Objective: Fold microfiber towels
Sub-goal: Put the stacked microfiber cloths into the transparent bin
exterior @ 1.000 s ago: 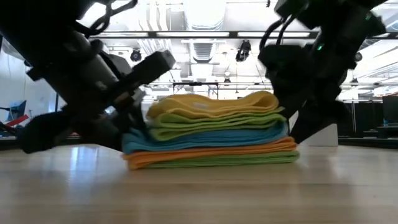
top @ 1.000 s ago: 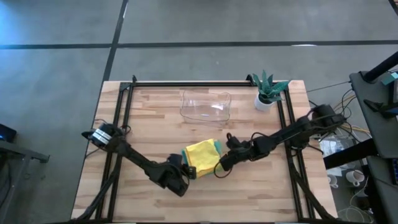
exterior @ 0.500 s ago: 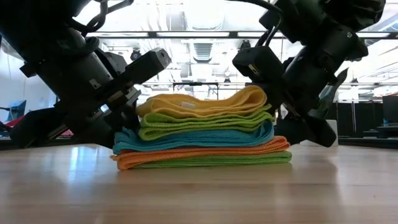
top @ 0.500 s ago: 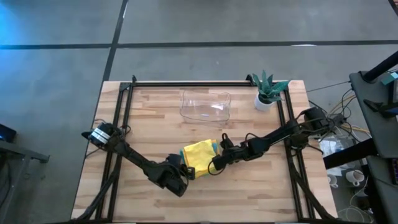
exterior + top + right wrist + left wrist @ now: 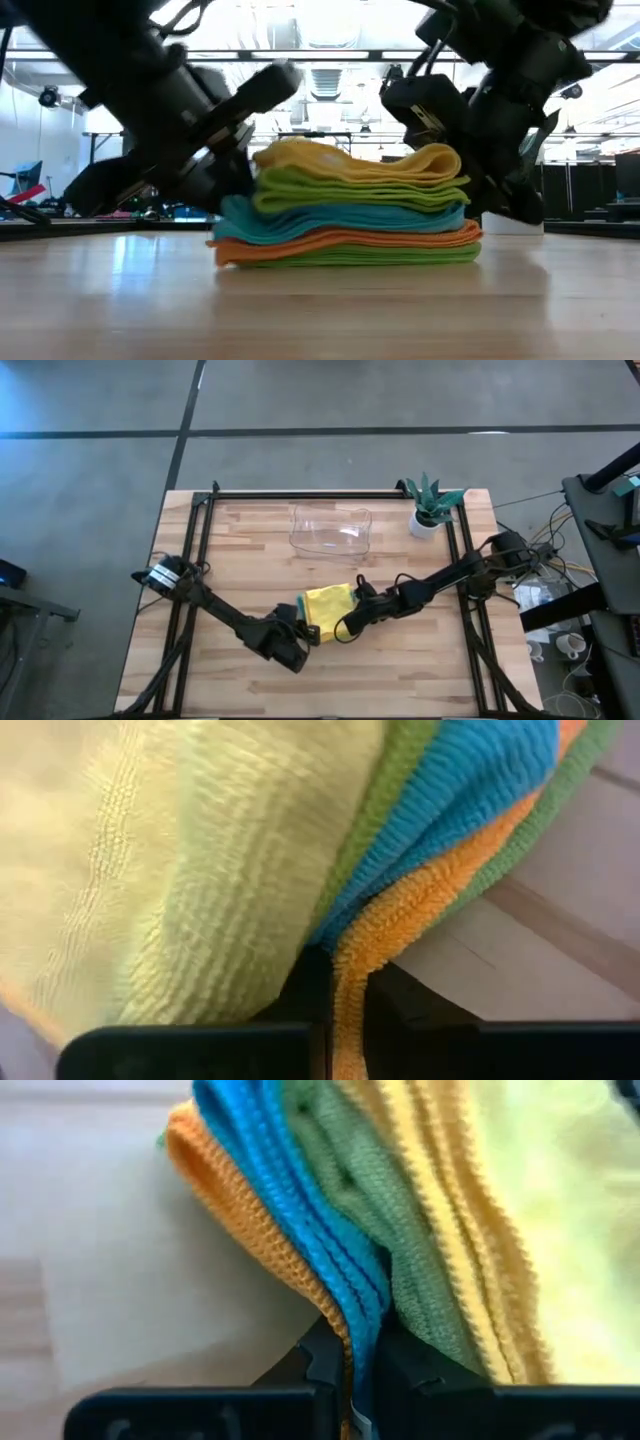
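While the stack of folded microfiber towels, yellow on top, then lime green, teal blue, orange and lime green, sits mid-worktop in front of the clear plastic tray, the left hand is clamped on its orange and blue edges and the right hand on an orange edge opposite. Since each pinches only some layers, any lift or pull could fan the stack apart.
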